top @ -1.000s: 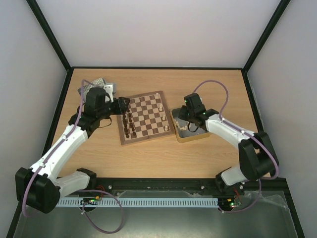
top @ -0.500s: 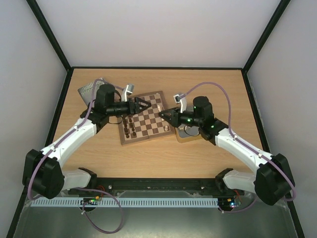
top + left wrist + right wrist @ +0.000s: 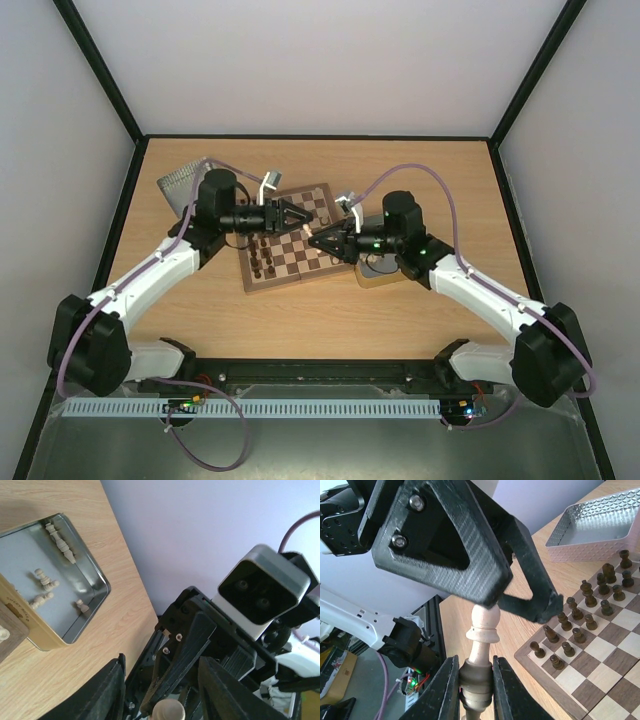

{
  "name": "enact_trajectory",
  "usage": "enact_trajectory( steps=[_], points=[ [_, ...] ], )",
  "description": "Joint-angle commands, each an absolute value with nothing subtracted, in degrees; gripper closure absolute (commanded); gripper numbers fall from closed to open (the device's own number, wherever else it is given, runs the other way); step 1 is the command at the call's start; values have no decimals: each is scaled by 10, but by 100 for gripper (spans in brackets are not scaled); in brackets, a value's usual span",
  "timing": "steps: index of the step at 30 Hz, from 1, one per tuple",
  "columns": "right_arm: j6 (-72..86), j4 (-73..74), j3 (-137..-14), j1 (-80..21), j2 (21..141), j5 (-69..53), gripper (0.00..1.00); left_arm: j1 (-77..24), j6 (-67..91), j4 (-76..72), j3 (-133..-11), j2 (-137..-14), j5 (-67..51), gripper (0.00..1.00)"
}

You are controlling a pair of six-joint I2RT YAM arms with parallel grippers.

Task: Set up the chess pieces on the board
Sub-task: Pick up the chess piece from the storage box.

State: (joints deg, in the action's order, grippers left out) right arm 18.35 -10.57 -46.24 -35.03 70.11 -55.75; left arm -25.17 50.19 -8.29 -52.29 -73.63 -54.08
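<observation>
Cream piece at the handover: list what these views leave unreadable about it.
Right wrist: base of the cream piece hidden inside the right gripper, cut by the bottom edge.
Left wrist: only its head shows; the bottom edge cuts the rest.
Top external: too small, lost where the left gripper meets the right one.

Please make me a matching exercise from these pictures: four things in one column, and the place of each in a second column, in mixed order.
Things:
1. cream piece
2. dark pieces
3. silver tin
4. gold tin

Places:
A. on the table, on the left arm's side of the board
B. gripped in the right claw
C. on the table, on the right arm's side of the board
D. standing on the board

Pairs: 1-B, 2-D, 3-A, 4-C
</observation>
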Motion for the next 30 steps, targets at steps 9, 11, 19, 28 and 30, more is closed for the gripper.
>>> enact_trajectory(
  steps=[9,11,19,28,30],
  points=[
    [168,-87,-499,-356,729,-542,87,-263,479,-70,-514,-749,-585,76],
    [170,-89,-500,-356,732,-537,87,-263,473,-62,-513,-750,-584,77],
    [177,-96,-507,-356,746,-528,87,-258,468,-55,-510,-743,-578,82],
    [228,-147,-501,-356,753,-553,71,-255,476,-63,-514,-725,-558,98],
    [249,-163,-498,-356,753,-551,62,-255,480,-63,-514,-722,-552,98]
  ],
)
